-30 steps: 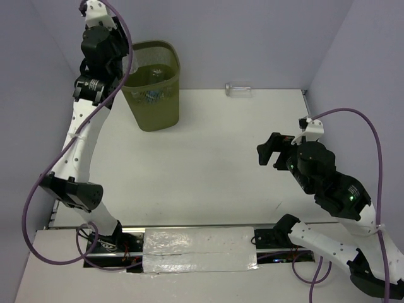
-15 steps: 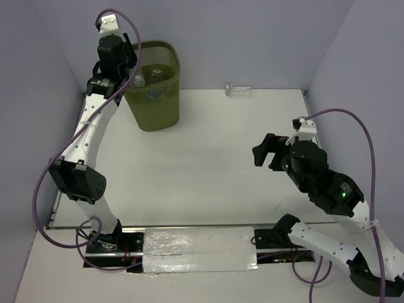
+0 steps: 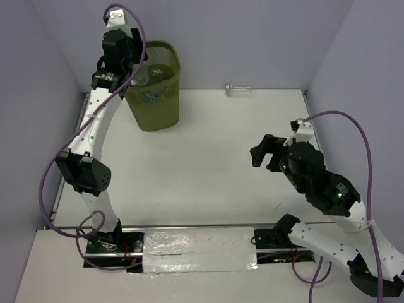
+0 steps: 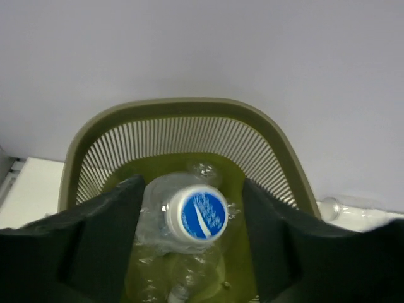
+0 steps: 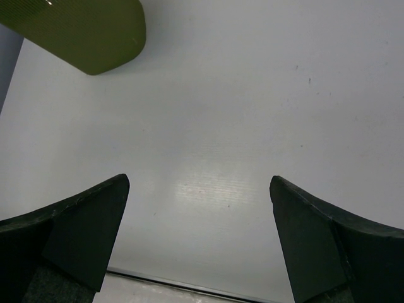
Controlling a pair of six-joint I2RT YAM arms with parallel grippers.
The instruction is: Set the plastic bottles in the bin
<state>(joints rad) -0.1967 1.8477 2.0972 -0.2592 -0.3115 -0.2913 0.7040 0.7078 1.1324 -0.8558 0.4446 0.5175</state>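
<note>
Overhead, the bin stands at about 11 o'clock on the bench, close to the back wall. The left arm reaches up along the 9 o'clock side, and the left hand hangs over the bin's 9 o'clock rim. From here its grip is hard to read. Clear plastic shows through the mesh inside the bin. A lone bottle lies on its side at the bench's far edge, around 1 o'clock, well apart from the bin. The right hand hovers at roughly 3 o'clock, above bare bench, touching nothing.

Next, the left wrist camera looks down at a slant into the bin. The left hand's two dark fingers sit at 9 and 3 o'clock of a blue-capped bottle and are opening around its crumpled clear body. The cap faces the lens. The bottle hangs inside the ring of the rim, above the olive floor. More clear bottles lie below it at 6 o'clock. Beyond the rim at 3 o'clock, the lone bottle shows on the bench.

Lastly, the right wrist camera shows its own fingers spread wide, with only white bench between them. A corner of the bin fills the frame's 11 o'clock.
</note>
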